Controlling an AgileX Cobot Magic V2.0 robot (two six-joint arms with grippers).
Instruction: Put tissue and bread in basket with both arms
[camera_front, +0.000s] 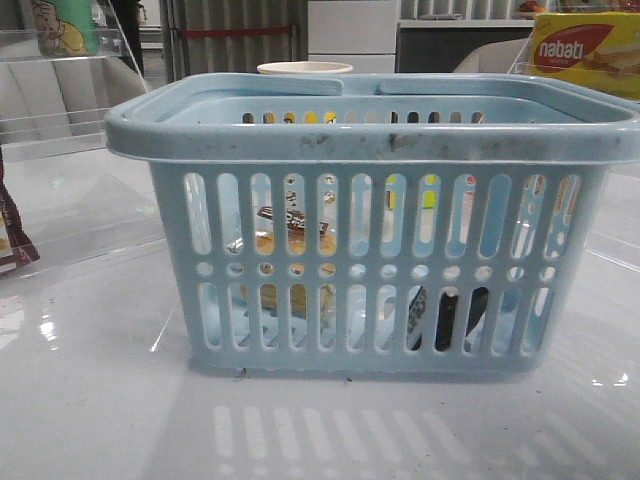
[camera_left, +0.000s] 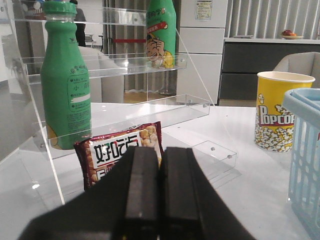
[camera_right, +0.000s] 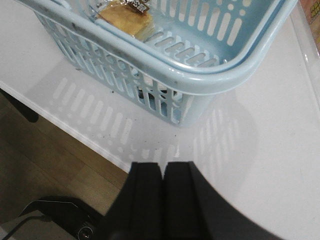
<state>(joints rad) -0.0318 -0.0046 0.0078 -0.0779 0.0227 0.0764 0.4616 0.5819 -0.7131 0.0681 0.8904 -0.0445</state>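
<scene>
The light blue basket (camera_front: 370, 140) fills the middle of the front view. Through its slots I see the bread (camera_front: 290, 235) with its dark label on the left inside, and the black tissue pack (camera_front: 447, 318) low on the right inside. The right wrist view shows the basket (camera_right: 200, 75) from above with the bread (camera_right: 125, 17) in it; the tissue pack shows in part through the slots there. My left gripper (camera_left: 160, 165) is shut and empty, left of the basket's edge (camera_left: 305, 150). My right gripper (camera_right: 162, 172) is shut and empty over the table's front edge, beside the basket's corner.
A clear acrylic shelf (camera_left: 150, 107) holds two green bottles (camera_left: 65, 85). A dark red snack packet (camera_left: 120, 152) leans in front of it, close to my left gripper. A yellow popcorn cup (camera_left: 277, 110) stands behind the basket. A yellow nabati box (camera_front: 585, 50) is at the back right.
</scene>
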